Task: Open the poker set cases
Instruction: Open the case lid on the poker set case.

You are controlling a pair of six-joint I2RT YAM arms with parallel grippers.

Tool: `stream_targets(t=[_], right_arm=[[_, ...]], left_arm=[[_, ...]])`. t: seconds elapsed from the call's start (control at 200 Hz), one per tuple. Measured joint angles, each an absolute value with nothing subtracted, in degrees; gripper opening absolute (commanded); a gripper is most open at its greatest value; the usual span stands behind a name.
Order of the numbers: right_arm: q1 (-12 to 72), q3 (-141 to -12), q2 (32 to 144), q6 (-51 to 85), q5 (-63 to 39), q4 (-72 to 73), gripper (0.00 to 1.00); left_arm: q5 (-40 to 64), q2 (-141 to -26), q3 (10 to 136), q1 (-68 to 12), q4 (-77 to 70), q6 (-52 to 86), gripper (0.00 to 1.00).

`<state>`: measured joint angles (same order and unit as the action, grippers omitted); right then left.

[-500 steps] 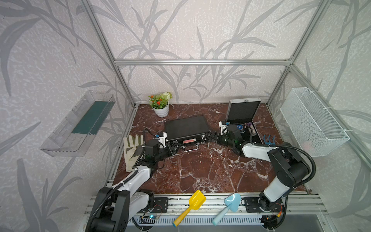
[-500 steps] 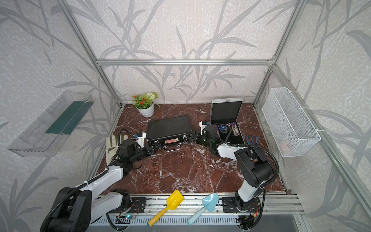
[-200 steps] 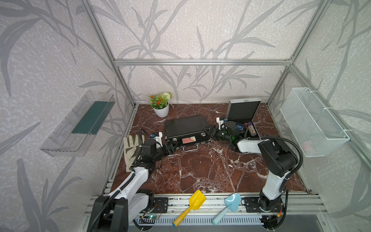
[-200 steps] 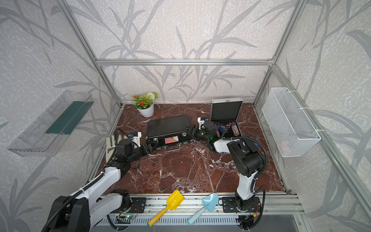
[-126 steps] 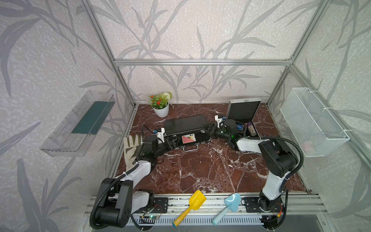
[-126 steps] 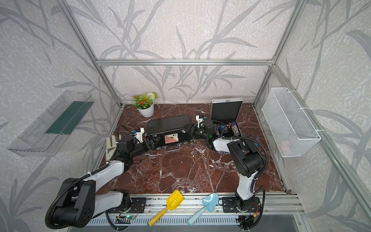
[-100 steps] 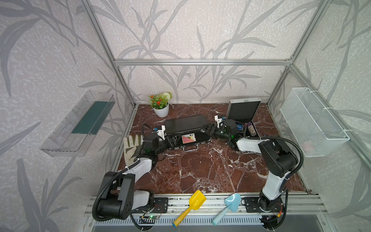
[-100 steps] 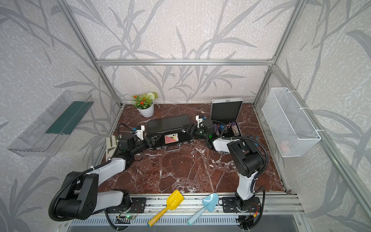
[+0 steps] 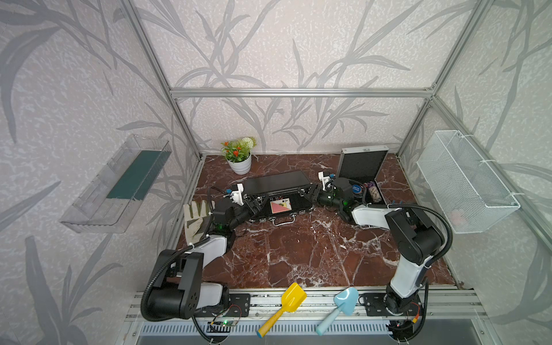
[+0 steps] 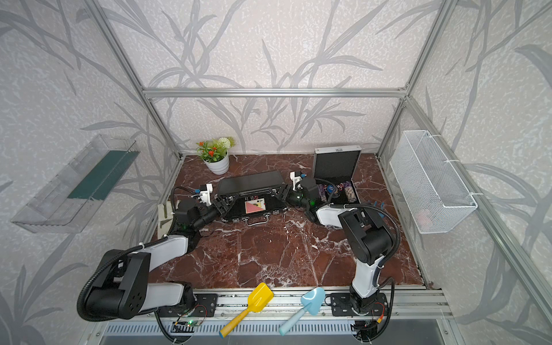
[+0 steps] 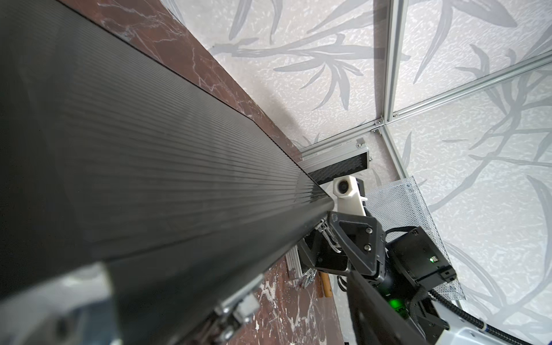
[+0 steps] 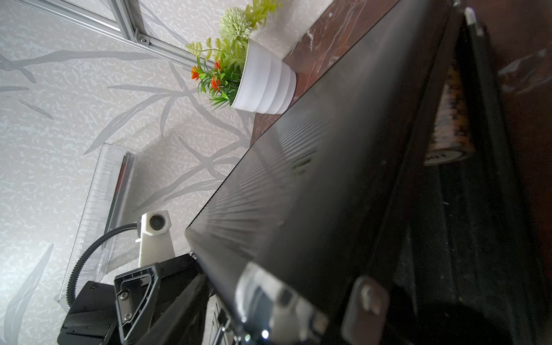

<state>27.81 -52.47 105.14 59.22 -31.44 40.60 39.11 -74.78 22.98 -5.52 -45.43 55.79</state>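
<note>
The desk is a slab of reddish-brown marble with white veins, set inside an aluminium frame. A white pot of flowers stands near its back left corner. The black case lies across the middle of the back half, handle facing the front, with its lid tilted up off the base. The silver case sits at the back right, its lid standing upright. A work glove lies across the desk's left edge.
</note>
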Motion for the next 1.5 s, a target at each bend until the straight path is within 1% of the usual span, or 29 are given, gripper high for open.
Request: stream_targets(t=[0.36,0.675,0.835,1.224,1.499], right_arm=[[27.8,-54.7,105.1,55.8,-30.6,37.3,0.66],[27.8,-55.9,104.8,51.8,-30.0,34.3,0.65],[27.8,-56.5,104.8,50.5,-30.0,33.3,0.64],[27.8,-56.5,104.7,48.7,-29.7,32.3,0.64],[27.9,-56.5,104.2,47.6,-29.5,30.7,0.63]], left_arm=[[39.1,-72.7,23.0,-5.6,-43.8,56.2,0.75],[38.0,-65.5,22.7,-5.6,-37.9,57.4,0.75],[37.3,-64.1,22.8,-5.4,-36.3,58.5,0.75],[37.7,-67.2,22.8,-4.4,-41.1,69.1,0.76],[37.4,-66.4,23.1,-4.3,-39.7,75.7,0.76]])
